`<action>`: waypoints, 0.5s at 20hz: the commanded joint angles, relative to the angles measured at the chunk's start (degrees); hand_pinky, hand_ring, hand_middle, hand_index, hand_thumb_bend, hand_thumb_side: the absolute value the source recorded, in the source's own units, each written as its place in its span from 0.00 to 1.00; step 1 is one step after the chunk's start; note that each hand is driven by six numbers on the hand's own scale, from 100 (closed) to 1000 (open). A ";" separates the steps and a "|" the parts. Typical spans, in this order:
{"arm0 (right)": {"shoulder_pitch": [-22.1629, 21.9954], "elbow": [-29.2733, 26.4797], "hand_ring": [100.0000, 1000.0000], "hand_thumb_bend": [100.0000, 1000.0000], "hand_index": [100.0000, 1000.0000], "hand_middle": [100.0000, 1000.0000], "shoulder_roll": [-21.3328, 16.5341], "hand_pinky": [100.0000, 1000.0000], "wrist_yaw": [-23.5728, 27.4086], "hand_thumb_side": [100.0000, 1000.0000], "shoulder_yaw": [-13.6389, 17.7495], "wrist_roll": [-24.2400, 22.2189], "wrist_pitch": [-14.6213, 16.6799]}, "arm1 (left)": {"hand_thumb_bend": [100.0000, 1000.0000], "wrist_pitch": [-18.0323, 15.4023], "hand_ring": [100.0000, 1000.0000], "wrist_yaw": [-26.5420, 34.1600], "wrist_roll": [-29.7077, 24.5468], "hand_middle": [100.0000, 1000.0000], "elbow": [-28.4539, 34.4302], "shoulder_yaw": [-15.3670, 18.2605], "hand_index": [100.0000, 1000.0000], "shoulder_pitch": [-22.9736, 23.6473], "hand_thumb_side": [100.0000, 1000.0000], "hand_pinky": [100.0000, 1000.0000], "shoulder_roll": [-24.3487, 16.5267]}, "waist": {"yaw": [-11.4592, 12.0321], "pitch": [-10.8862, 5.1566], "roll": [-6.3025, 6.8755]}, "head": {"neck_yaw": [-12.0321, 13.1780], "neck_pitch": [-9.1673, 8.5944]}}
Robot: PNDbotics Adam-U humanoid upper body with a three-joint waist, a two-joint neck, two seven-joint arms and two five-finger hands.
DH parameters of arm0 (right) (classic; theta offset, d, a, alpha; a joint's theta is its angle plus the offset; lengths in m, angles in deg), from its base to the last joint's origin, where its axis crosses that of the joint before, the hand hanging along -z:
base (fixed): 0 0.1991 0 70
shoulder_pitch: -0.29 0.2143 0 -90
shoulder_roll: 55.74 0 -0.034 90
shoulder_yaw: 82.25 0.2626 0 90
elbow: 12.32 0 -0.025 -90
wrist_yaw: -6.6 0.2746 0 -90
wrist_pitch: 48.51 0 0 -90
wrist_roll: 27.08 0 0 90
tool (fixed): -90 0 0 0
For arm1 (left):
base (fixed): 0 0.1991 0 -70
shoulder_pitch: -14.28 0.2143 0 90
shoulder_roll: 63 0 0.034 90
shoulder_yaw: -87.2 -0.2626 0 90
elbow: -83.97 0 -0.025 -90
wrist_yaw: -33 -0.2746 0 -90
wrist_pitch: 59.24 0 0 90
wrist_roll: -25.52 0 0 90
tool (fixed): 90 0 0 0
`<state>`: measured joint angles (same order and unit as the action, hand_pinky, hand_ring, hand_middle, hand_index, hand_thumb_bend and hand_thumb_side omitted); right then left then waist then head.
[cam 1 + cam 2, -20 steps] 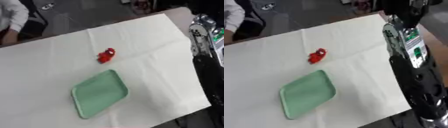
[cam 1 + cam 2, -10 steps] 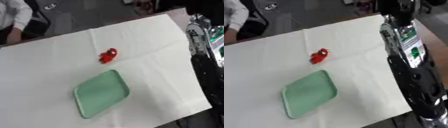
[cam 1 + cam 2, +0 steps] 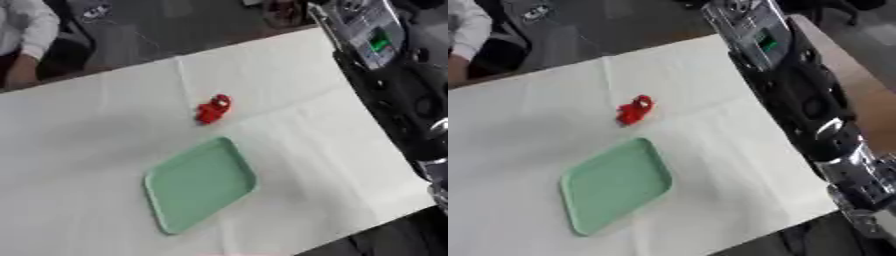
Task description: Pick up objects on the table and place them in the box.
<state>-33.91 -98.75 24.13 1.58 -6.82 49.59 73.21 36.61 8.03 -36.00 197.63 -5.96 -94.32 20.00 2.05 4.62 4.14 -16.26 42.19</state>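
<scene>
A small red toy point(image 3: 213, 109) lies on the white table point(image 3: 87, 130), a little beyond the middle. Just in front of it sits a shallow pale green tray point(image 3: 199, 184), turned askew, with nothing in it. My right arm point(image 3: 798, 95), black with a silver joint and a small green-lit panel, runs along the table's right side from the lower right to the top edge. The hand at its end is out of the picture, and the arm touches neither the toy nor the tray. My left arm does not show.
The table's far edge point(image 3: 245, 42) runs slanting across the top, with dark floor behind it. The right edge point(image 3: 833, 65) lies under my right arm, and the front right corner point(image 3: 420, 205) is close by.
My right arm has swung leftward, further in over the table's right side. The red toy and the green tray have stayed where they were.
</scene>
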 commanded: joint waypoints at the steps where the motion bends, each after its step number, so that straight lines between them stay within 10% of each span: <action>1: 3.32 6.32 0.64 0.00 0.76 0.77 0.56 0.48 -5.81 0.93 -0.96 -1.07 4.64 | 0.23 -0.22 0.43 0.02 0.23 0.60 0.93 0.52 0.79 -0.99 0.77 0.26 -0.46 | 0.23 -0.51 -0.12 | -1.44 0.33; 2: 4.12 8.17 0.65 0.00 0.77 0.76 0.98 0.48 -7.18 0.74 -1.30 -1.34 6.14 | 0.23 -0.23 0.43 0.01 0.23 0.60 0.93 0.50 0.79 -1.12 0.77 0.26 -0.36 | 0.32 -0.47 -0.14 | -1.77 0.48; 10: 10.48 20.78 0.74 0.00 0.82 0.82 4.68 0.54 -18.78 0.81 -1.65 -6.60 19.47 | 0.23 -0.58 0.43 0.06 0.07 0.60 0.93 0.16 0.79 -2.17 0.77 0.26 0.37 | 1.01 0.16 -0.23 | -3.72 1.91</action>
<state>-25.10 -78.90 28.72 -15.36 -9.29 45.92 88.51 36.26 8.03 -35.90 197.64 -6.00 -95.54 20.99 2.98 5.52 4.04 -19.25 44.14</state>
